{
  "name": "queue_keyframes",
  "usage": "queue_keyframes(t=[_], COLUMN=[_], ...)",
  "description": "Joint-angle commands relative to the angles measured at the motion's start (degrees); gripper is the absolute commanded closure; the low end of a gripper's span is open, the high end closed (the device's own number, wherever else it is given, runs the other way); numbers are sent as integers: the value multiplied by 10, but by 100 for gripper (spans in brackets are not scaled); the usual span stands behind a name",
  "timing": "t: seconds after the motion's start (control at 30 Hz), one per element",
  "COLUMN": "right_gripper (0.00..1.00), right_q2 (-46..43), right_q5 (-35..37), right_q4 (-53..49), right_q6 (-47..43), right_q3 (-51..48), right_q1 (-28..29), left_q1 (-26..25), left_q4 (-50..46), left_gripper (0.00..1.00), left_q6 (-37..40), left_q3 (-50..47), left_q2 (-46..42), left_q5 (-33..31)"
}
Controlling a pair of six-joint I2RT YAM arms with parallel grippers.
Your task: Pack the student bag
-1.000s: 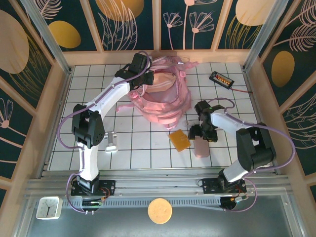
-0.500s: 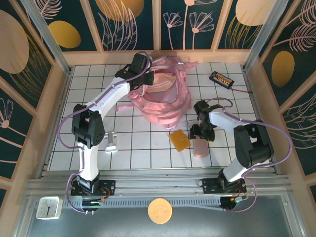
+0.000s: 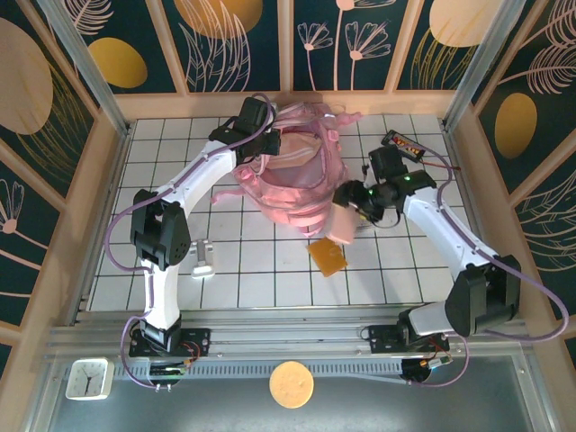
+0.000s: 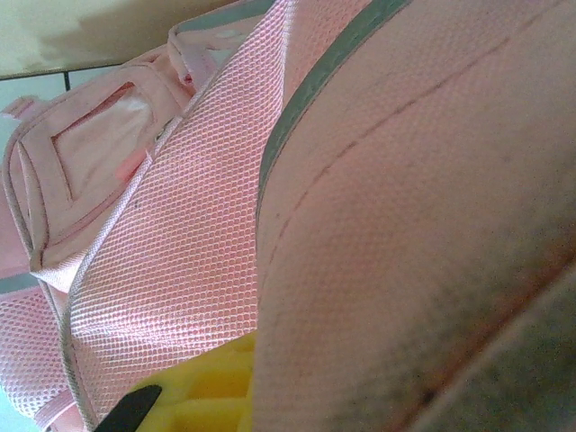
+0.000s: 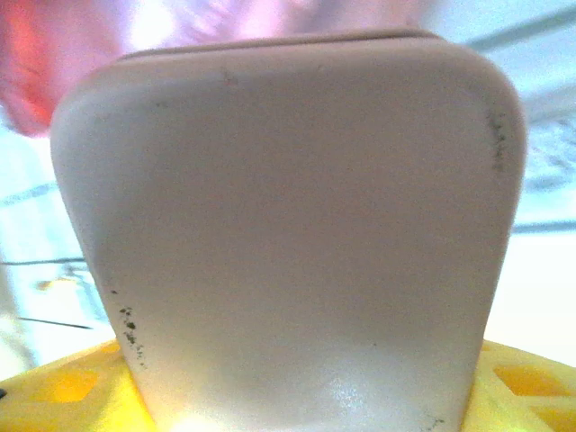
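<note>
The student bag (image 3: 301, 184), a big soft pink backpack, lies at the back middle of the tiled table. My left gripper (image 3: 261, 142) is at its upper left rim, shut on the fabric. Pink mesh and cloth (image 4: 180, 270) press against the left wrist view, with a yellow finger (image 4: 202, 391) at the bottom. My right gripper (image 3: 354, 205) is shut on a slim pale pink case (image 3: 340, 225). It holds the case off the table, just right of the bag's lower edge. In the right wrist view, the case (image 5: 288, 225) stands up between yellow fingers (image 5: 63, 391).
An orange-yellow flat block (image 3: 327, 256) lies on the tiles below the held case. A silver object (image 3: 203, 261) sits by the left arm. A black device with a cable (image 3: 402, 144) lies at the back right. Wooden walls close in the table's sides and back.
The right gripper closed on the pink case lying at the front right, lifted it and carried it back and left toward the bag. The left arm has not moved.
</note>
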Motion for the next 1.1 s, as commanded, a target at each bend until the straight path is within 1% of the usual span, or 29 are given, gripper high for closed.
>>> queue_keyframes(t=[0.0, 0.1, 0.2, 0.27, 0.33, 0.43, 0.53, 0.6, 0.67, 0.73, 0.77, 0.83, 0.87, 0.93, 1.07], right_gripper=[33, 33, 33, 33, 34, 34, 31, 28, 25, 22, 18, 6, 3, 2, 2], right_q2=[60, 133, 213, 268, 316, 386, 442, 471, 485, 482, 477, 469, 463, 447, 402], right_q5=[-94, -100, -77, -59, -55, -56, -63, -75, -85, -96, -100, -110, -112, -107, -111], right_q4=[209, 345, 396, 409, 466, 522, 501, 458, 419, 396, 384, 357, 339, 316, 300], right_q6=[141, 230, 265, 281, 315, 372, 369, 346, 323, 307, 297, 271, 252, 226, 193], right_q3=[29, 62, 126, 166, 182, 218, 288, 336, 358, 351, 344, 339, 337, 329, 301], right_q1=[-2, -2, -3, -2, -1, 11, 36, 53, 59, 58, 56, 52, 51, 46, 37], left_q1=[-1, -1, -2, -2, -2, -2, -2, -2, -2, -1, -1, -2, -2, -1, 0], left_q4=[50, 61, 73, 82, 89, 94, 101, 111, 115, 118, 121, 125, 127, 127, 127], left_gripper=[100, 100, 100, 100, 100, 100, 100, 100, 100, 100, 100, 100, 100, 100, 100], left_q6=[-38, -57, -75, -85, -94, -102, -116, -126, -132, -135, -135, -135, -136, -136, -132], left_q3=[1, -12, -31, -45, -55, -62, -64, -64, -62, -60, -60, -65, -65, -66, -71], left_q2=[-51, -63, -75, -81, -88, -94, -91, -88, -82, -78, -76, -76, -75, -71, -72], left_q5=[58, 78, 93, 101, 105, 105, 109, 112, 113, 112, 109, 108, 108, 107, 101])
